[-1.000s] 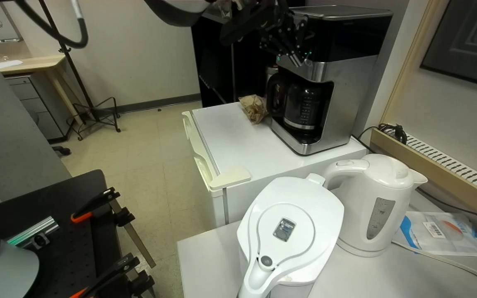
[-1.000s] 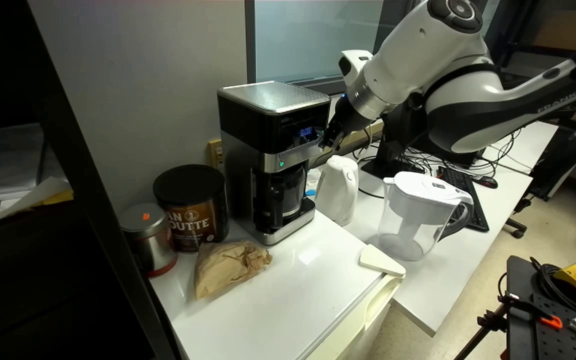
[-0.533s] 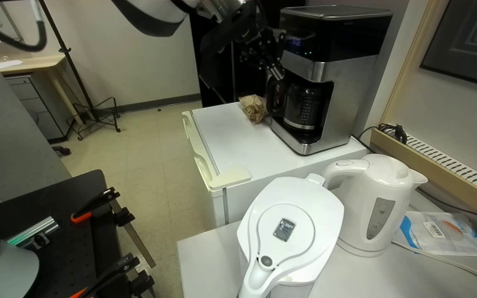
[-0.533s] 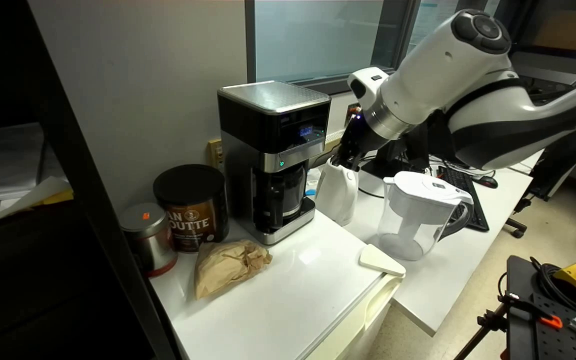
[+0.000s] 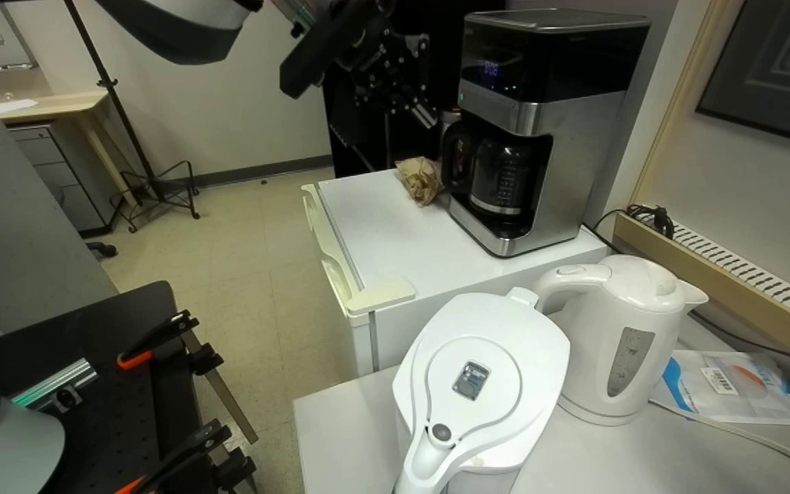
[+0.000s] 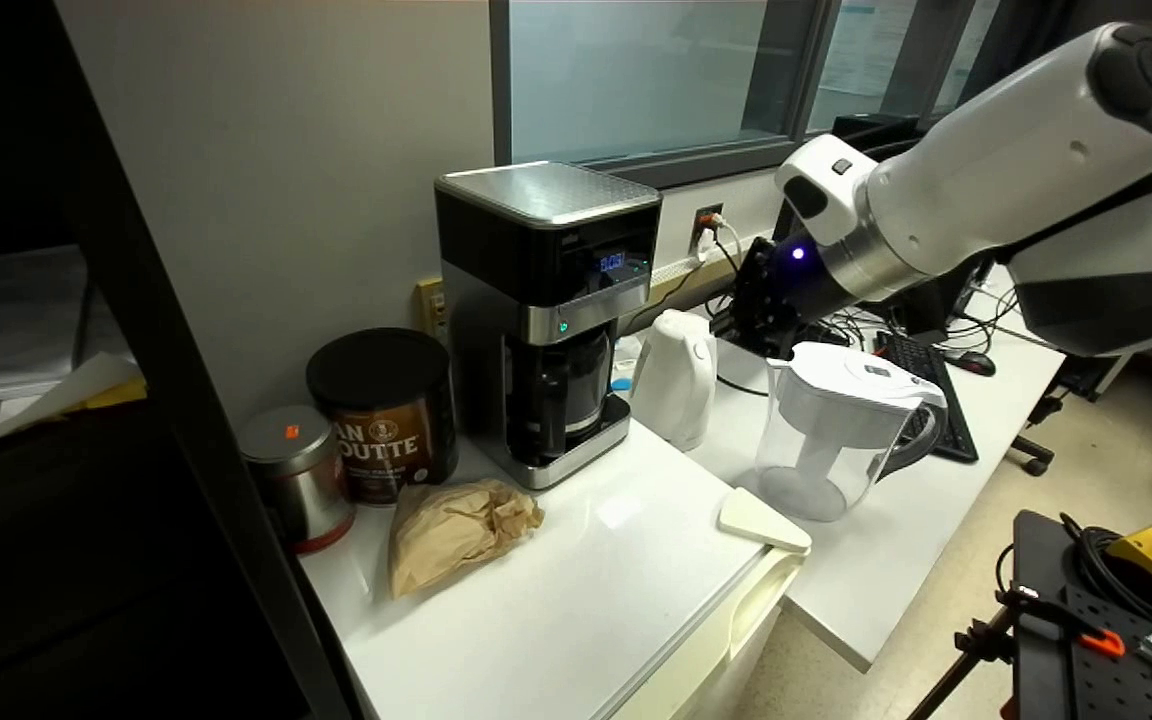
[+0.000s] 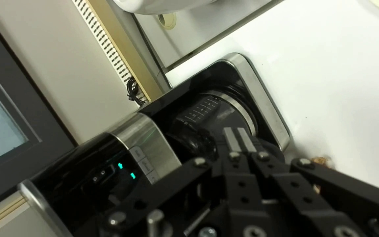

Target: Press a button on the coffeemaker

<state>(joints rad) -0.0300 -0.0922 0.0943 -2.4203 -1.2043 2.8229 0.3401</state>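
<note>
The coffeemaker stands upright on a white surface, with a black top, silver front and a dark carafe inside. Its blue display is lit in both exterior views, and a green light glows on the silver band. In the wrist view the coffeemaker fills the lower left, with a row of buttons and two green lights. My gripper has its fingers together with nothing between them. In both exterior views the gripper is in the air in front of the coffeemaker, apart from it.
A white kettle and a water-filter pitcher stand on the adjoining table, below and near the gripper. A brown paper bag, a black-lidded canister and a metal tin are beside the coffeemaker.
My gripper has moved back from the coffeemaker's front panel, where it was at or close to the buttons. The display, hidden behind it before in an exterior view, now shows. The fingers stay shut.
</note>
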